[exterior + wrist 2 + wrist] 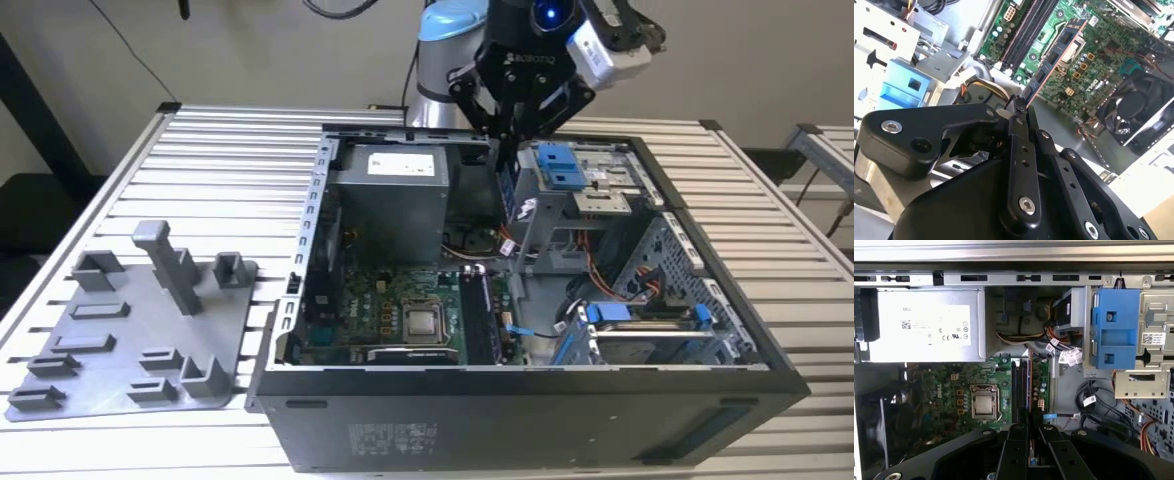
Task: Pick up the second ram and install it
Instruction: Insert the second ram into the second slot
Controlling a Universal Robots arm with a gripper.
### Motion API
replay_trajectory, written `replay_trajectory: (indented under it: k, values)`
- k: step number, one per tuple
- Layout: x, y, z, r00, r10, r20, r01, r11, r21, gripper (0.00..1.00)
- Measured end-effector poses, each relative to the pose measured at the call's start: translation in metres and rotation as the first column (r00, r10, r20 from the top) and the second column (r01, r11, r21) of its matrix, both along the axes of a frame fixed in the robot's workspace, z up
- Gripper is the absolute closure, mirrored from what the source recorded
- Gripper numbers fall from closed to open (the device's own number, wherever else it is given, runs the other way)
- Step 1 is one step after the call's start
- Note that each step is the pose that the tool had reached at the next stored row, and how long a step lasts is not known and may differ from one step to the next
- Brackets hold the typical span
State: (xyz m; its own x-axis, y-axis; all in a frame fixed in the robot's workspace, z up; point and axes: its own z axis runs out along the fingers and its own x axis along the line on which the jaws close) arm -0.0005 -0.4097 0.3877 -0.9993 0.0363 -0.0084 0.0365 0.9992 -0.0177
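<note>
The second ram (1056,47) is a thin dark strip with black chips, and my gripper (1021,112) is shut on one end of it. In the exterior view the ram (509,190) hangs on edge below the gripper (502,135), inside the open computer case (534,385), above its back part. The first wrist view shows the ram (1030,390) edge-on, running out from the gripper (1030,432) over the long black slots (1018,390) of the green board (944,385). It is above the slots and not seated in one.
A grey power supply (390,195) fills the case's back corner, with cable bundles (1054,342) beside it. Blue drive brackets (561,165) and a drive cage (641,320) stand at the exterior view's right. A processor socket (423,322) lies by the slots. A grey fixture plate (134,330) lies outside the case.
</note>
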Motion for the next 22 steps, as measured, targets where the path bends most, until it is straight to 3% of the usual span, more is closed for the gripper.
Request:
replay_trajectory:
  k: [8, 16, 22]
  values:
    - [0.0031, -0.0017, -0.0095, 1.0000, 0.000, -0.0025, 0.000, 1.0000, -0.0034, 0.86]
    - [0.0050, -0.0028, -0.0135, 0.9999, 0.000, -0.0102, 0.000, 0.9996, -0.0286, 0.86]
    - [0.0052, -0.0050, -0.0180, 0.9999, 0.000, -0.0102, 0.000, 0.9995, -0.0317, 0.86]
